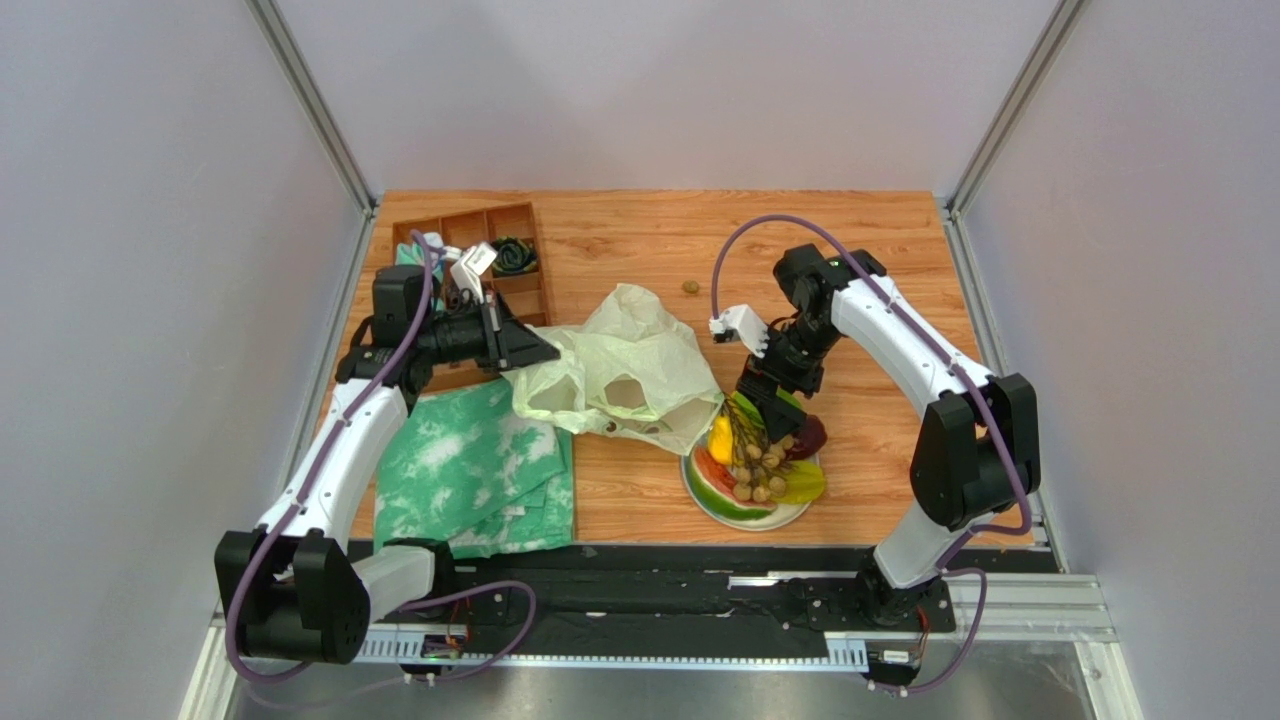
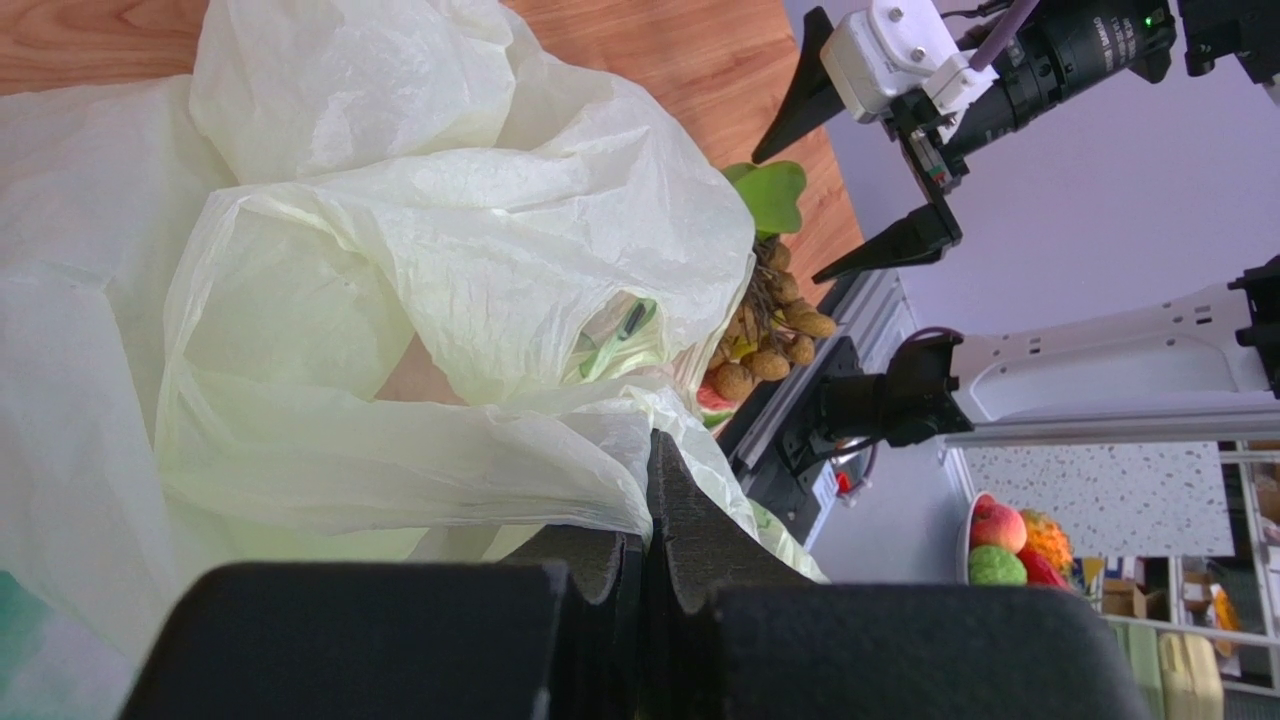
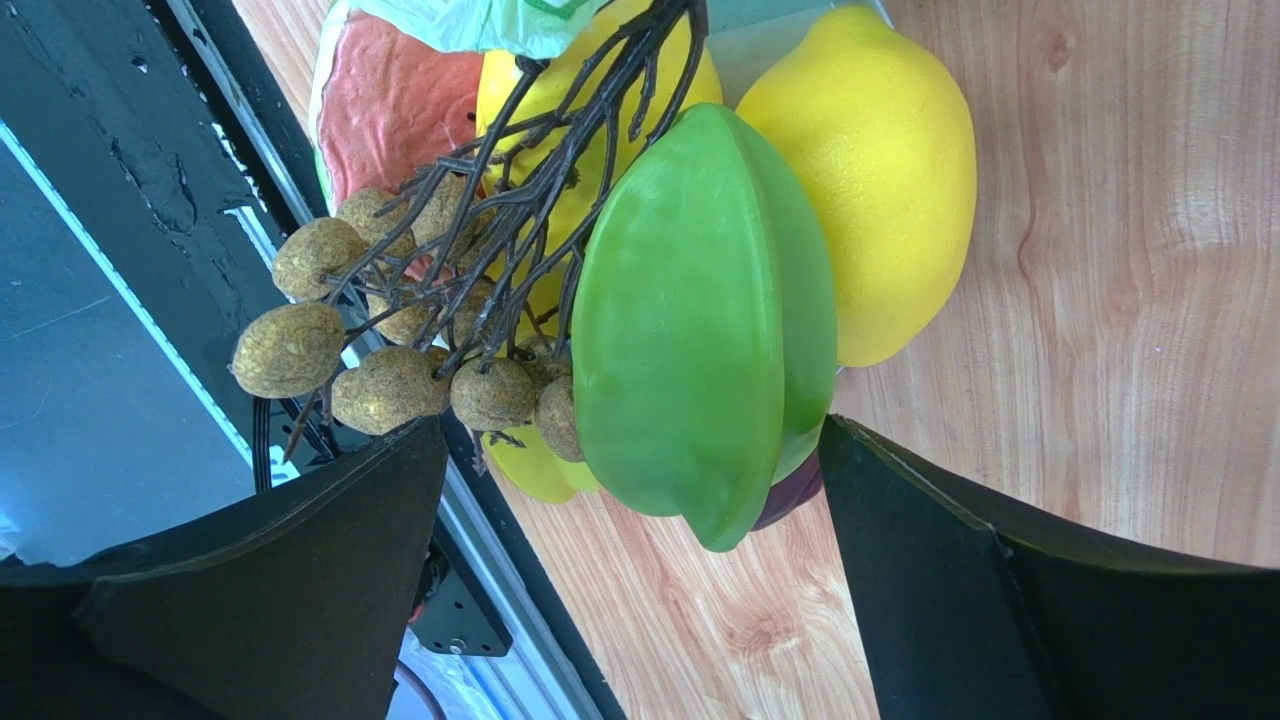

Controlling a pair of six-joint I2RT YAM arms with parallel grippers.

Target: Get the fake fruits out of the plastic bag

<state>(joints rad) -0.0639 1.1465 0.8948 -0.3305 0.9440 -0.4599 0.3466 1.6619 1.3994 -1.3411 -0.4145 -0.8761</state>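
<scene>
We are pinching the bag point(image 1: 631, 360) in our closed left tool point(image 2: 655, 477). Our right tool point(image 3: 624, 450) is hanging wide open, gripping nothing, over the fruits point(image 1: 759, 465) heaped on the plate point(image 1: 703, 495) beside the bag. We are judging the task nearly done, but cannot tell whether the bag is hiding more.

We see the plastic bag point(image 1: 631, 368), pale yellow-green and crumpled, mid-table point(image 1: 902, 255); its right edge touches the fake fruits point(image 1: 759, 465), heaped by the near edge: lemon point(image 3: 887, 195), ridged green fruit point(image 3: 699, 315), bunch of brown balls point(image 3: 391, 360), watermelon slice point(image 1: 724, 503), dark plum point(image 1: 812, 435).
</scene>
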